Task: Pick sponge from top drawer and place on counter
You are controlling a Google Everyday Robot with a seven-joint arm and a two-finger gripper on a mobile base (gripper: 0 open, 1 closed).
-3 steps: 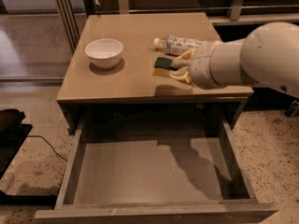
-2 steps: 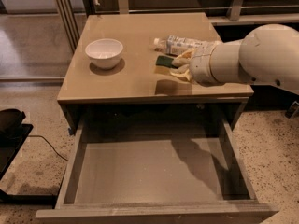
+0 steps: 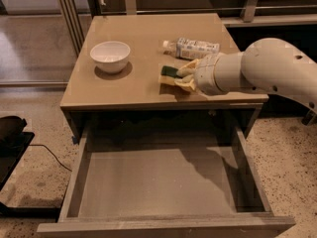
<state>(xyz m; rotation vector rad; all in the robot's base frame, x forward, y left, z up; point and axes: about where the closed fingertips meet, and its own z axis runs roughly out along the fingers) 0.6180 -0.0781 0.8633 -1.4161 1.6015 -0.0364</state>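
Observation:
The sponge [image 3: 169,72], dark green over yellow, is at the counter [image 3: 133,86] surface, right of centre near the front edge. My gripper [image 3: 178,78] reaches in from the right on a thick white arm. Its yellowish padded fingers [image 3: 187,68] are shut on the sponge's right end. I cannot tell whether the sponge rests on the counter or hangs just above it. The top drawer [image 3: 158,182] stands pulled fully open below, with a bare floor.
A white bowl [image 3: 110,56] stands on the counter's left half. A plastic bottle [image 3: 194,47] lies on its side just behind the gripper. A black object [image 3: 10,133] and a cable lie on the speckled floor at left. Railings run behind the cabinet.
The gripper with the sponge has shifted slightly left and lower toward the counter surface. The drawer, bowl and bottle have not moved.

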